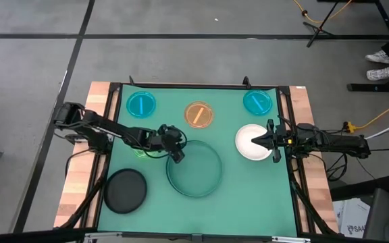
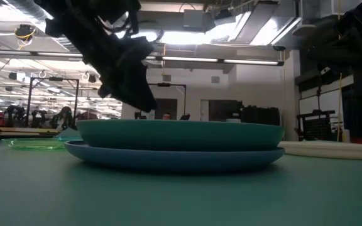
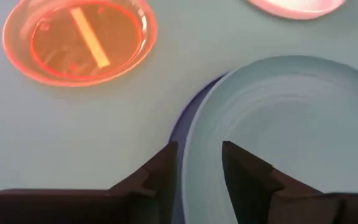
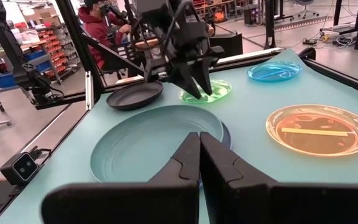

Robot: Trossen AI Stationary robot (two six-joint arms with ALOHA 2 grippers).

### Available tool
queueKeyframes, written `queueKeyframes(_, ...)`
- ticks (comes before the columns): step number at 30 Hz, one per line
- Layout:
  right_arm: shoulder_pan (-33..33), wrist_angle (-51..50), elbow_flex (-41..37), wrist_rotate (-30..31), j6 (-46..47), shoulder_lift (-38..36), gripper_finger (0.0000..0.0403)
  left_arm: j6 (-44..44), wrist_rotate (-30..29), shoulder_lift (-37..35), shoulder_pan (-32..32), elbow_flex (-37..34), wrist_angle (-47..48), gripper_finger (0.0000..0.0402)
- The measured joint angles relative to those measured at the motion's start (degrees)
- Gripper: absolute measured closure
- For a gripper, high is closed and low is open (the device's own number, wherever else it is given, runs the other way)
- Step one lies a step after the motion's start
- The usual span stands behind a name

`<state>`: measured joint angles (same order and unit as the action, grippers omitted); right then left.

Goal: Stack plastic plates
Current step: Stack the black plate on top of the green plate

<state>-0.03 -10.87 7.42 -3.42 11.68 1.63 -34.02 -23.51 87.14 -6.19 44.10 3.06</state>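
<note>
**Green plate on blue, left jaws parted above its rim**

Your left gripper (image 3: pixel 199 180) stands with its fingers a little apart, above the rim of the dark-green plate (image 1: pixel 196 170) and clamping nothing. That plate sits on the light-blue plate (image 2: pixel 175 158), slightly off-centre. The orange plate (image 3: pixel 79 38) lies ahead of the jaws. Your right gripper (image 4: pixel 199 163) is closed and empty above the white plate (image 1: pixel 250 143).
</note>
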Motion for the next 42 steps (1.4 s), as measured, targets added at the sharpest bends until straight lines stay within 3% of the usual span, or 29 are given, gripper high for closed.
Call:
queueKeyframes(9, 0.0, 0.02, 0.0, 0.0, 0.0, 0.0, 0.0402, 3.76, -0.02, -3.73, -4.55, 5.56, 2.72, 0.0286)
queueKeyframes(20, 0.0, 0.0, 0.0, 0.0, 0.0, 0.0, 0.0402, 5.95, -6.92, -1.94, -11.87, 17.86, 11.27, 0.0286)
queueKeyframes(33, 0.0, 1.66, 0.0, -1.39, -3.32, 0.0, 0.0402, -7.81, -5.79, 5.55, -16.25, 30.21, 28.68, 0.0286)
queueKeyframes(42, 0.01, 17.78, 0.0, 4.64, -6.2, -0.02, 0.0402, -28.87, 1.4, 12.66, -20.25, 40.52, 48.23, 0.0286)
